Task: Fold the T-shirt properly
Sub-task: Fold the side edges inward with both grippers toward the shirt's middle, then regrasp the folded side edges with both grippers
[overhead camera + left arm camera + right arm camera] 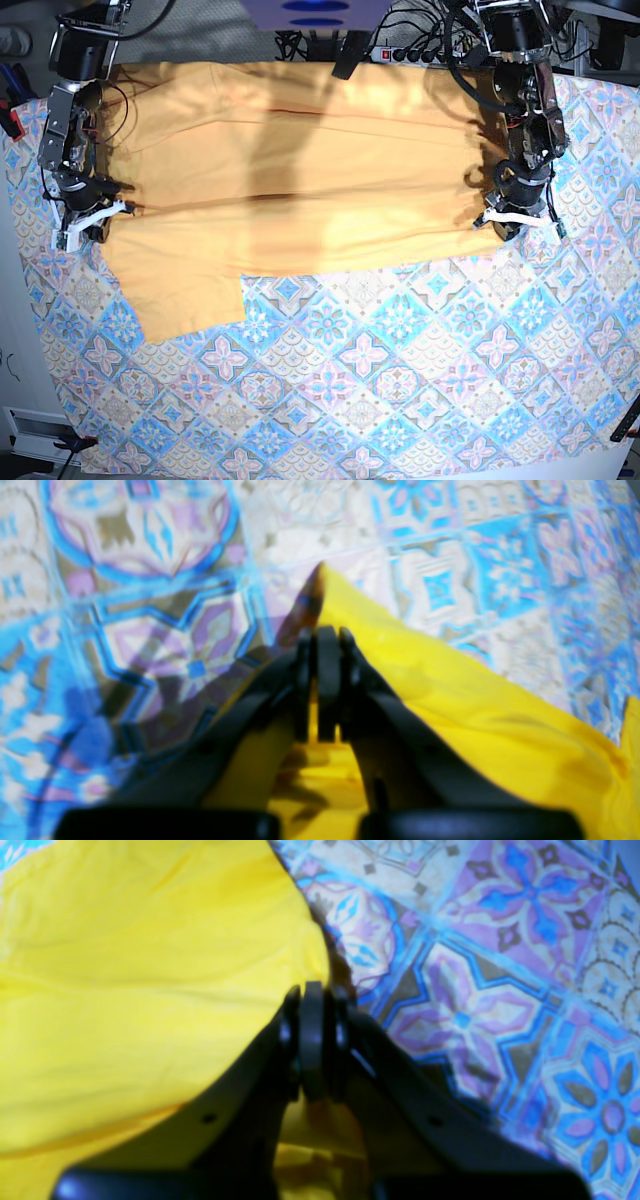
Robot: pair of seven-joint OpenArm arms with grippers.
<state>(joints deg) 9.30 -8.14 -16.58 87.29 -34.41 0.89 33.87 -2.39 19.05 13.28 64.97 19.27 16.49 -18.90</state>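
1. The T-shirt (300, 170) is lying spread across the far half of the patterned cloth (400, 380), with one sleeve hanging toward the near side.
2. The left gripper (327, 635) is pinching a yellow edge, its jaws clenched on the fabric.
3. The right gripper (312, 990) is doing the same at the opposite edge, clamped tight on the shirt.
4. To fold well, both arms should be travelling together at matching height, keeping the cloth taut so the crease is landing straight.
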